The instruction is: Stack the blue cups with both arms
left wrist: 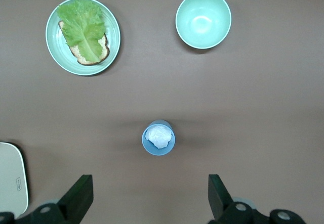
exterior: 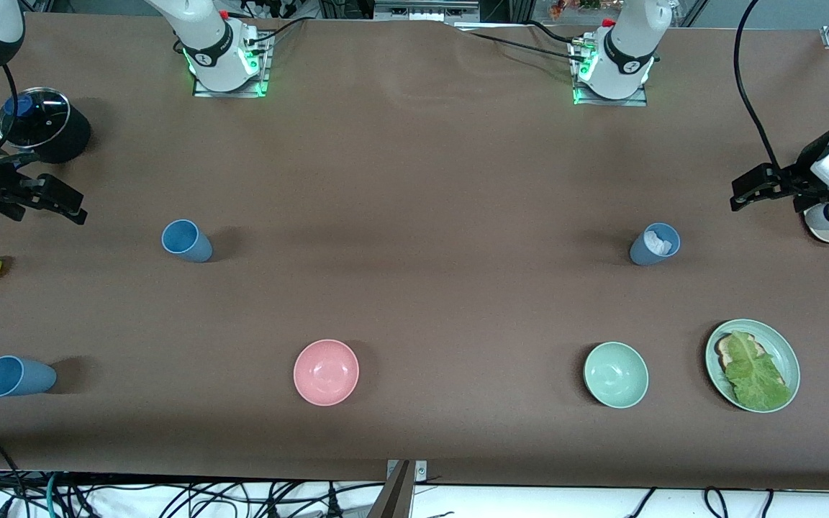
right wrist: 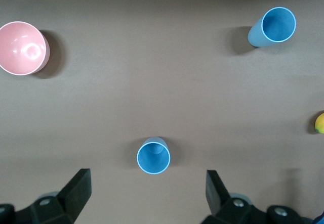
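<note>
Three blue cups (exterior: 186, 240) (exterior: 17, 376) (exterior: 654, 244), two bowls (exterior: 326, 372) (exterior: 616, 375), one plate (exterior: 789, 360).

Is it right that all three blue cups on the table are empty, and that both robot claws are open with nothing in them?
Not quite. The blue cup toward the left arm's end of the table has something white and crumpled inside, as the left wrist view shows. The other two blue cups are empty. The left gripper and right gripper are indeed open and hold nothing.
</note>
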`<state>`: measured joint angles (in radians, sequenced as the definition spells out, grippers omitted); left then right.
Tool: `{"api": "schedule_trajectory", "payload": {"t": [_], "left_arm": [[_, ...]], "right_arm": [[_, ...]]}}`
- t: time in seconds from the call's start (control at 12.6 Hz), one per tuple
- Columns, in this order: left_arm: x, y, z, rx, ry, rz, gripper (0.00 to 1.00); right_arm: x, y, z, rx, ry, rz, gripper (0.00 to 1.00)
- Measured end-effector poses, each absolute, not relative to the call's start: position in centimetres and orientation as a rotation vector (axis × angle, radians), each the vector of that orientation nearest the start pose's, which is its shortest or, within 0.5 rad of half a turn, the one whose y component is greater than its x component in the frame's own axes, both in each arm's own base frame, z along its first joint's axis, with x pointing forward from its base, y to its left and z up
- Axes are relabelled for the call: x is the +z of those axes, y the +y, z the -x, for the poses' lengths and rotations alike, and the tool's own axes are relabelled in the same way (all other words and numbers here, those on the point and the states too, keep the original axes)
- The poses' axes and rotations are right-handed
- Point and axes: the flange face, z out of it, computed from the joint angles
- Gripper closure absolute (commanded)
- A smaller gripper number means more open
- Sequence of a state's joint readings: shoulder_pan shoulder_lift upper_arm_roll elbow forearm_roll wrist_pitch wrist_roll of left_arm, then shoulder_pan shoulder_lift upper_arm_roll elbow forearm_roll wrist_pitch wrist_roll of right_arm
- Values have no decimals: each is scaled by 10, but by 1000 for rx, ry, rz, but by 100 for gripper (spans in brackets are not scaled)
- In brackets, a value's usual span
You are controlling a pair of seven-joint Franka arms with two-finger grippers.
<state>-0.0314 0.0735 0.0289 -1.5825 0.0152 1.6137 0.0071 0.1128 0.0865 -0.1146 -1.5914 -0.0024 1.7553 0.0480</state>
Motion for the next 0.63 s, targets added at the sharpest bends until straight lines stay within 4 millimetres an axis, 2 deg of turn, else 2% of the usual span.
{"api": "schedule_trajectory", "payload": {"t": [0.32,0.63], "left_arm": [[581,-6,-579,59,27,3128,0],[582,-1,-579,55,6,3144,0]], "right_arm": [[581,2,-596,-121,76,3149,0],[580,2,-597,-116,76,3150,0]]}}
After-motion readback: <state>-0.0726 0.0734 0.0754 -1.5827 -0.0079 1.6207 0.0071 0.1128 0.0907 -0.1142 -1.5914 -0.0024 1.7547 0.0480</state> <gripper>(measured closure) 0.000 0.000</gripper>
